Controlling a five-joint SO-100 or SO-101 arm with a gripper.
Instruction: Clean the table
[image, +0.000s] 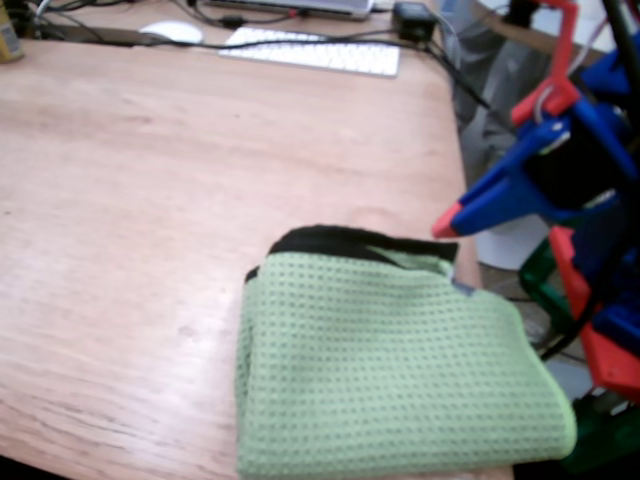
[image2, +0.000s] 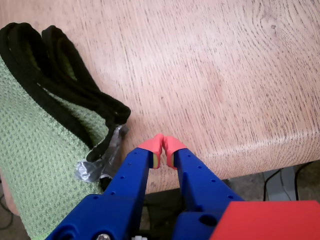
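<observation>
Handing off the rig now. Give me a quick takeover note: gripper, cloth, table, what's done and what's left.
Gripper: shut, empty, above the table edge, beside the cloth, not touching it.
Cloth: green, black-edged, folded, lying flat at the table's near right corner in the fixed view; silver tag by the gripper.
Done: nothing visible; cloth not grasped.
Left: open the gripper, grip the cloth, wipe the table.

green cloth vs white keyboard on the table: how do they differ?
The green cloth is soft, waffle-textured, folded, with black trim; the white keyboard is flat and rigid. The cloth lies at the table's near edge in the fixed view, beside the gripper; the keyboard sits at the far edge. Both rest on the table.
</observation>
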